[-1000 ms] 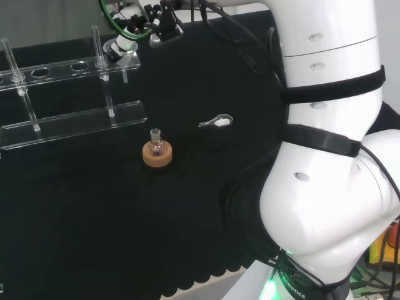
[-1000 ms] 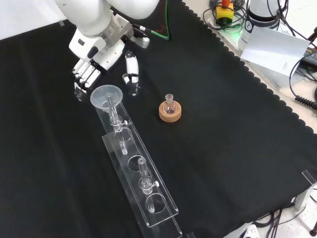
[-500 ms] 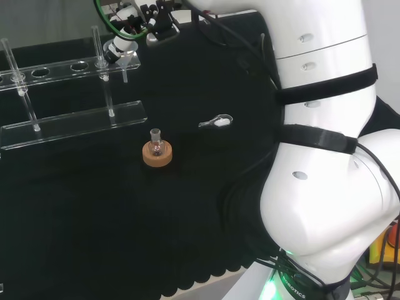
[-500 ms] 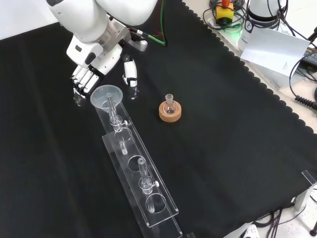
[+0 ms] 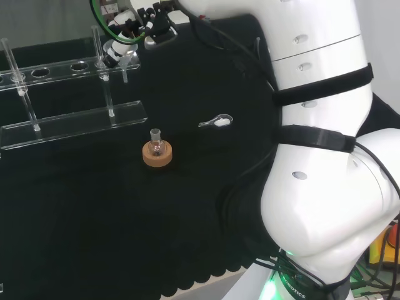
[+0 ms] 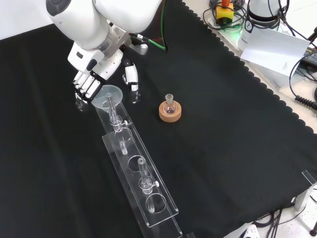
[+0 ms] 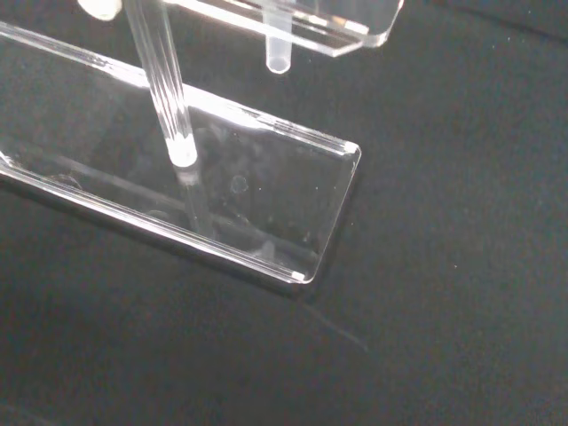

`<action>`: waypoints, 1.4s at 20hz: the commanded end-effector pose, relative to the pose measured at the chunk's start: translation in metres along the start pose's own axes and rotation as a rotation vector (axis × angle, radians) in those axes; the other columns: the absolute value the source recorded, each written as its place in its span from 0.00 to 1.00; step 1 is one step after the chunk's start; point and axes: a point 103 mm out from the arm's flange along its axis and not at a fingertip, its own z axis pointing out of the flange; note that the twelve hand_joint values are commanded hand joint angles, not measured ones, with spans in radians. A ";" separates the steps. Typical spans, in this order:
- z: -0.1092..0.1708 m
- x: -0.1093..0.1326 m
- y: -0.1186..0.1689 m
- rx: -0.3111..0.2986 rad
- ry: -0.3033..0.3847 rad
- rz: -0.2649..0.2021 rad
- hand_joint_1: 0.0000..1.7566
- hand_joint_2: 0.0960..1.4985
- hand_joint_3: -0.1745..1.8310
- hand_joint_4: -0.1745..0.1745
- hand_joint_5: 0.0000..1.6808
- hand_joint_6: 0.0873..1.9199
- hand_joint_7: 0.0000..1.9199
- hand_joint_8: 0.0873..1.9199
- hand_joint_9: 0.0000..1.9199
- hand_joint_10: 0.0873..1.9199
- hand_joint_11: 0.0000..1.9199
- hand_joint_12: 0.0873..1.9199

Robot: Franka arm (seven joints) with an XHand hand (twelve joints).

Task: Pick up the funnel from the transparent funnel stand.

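In the front view, the hand [image 6: 89,84] sits at the left of the funnel [image 6: 110,95], its fingers straight and spread, the thumb apart on the funnel's other side; it holds nothing. The funnel rests in the end hole of the transparent funnel stand [image 6: 148,198], stem hanging through. So the reach looks nearly done, while the closing and the lift remain. To the right, a small flask on a cork ring [image 6: 170,111] stands untouched. Compared with a second ago, the hand has closed in until its fingertips overlap the funnel's rim.
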 end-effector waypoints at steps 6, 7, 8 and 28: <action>0.003 0.000 0.003 -0.002 -0.033 0.010 0.25 0.48 0.11 0.38 0.00 0.00 0.00 0.18 0.02 0.42 0.06 0.74; 0.003 0.000 0.003 -0.002 -0.038 0.011 0.26 0.48 0.11 0.37 0.00 0.00 0.00 0.19 0.03 0.42 0.06 0.74; 0.003 0.000 0.003 0.000 -0.042 0.012 0.27 0.48 0.11 0.37 0.00 0.00 0.00 0.20 0.03 0.42 0.06 0.74; -0.010 0.006 0.004 -0.116 -0.152 0.063 0.44 0.50 0.21 0.37 0.29 0.01 0.24 0.33 0.38 0.27 0.22 0.66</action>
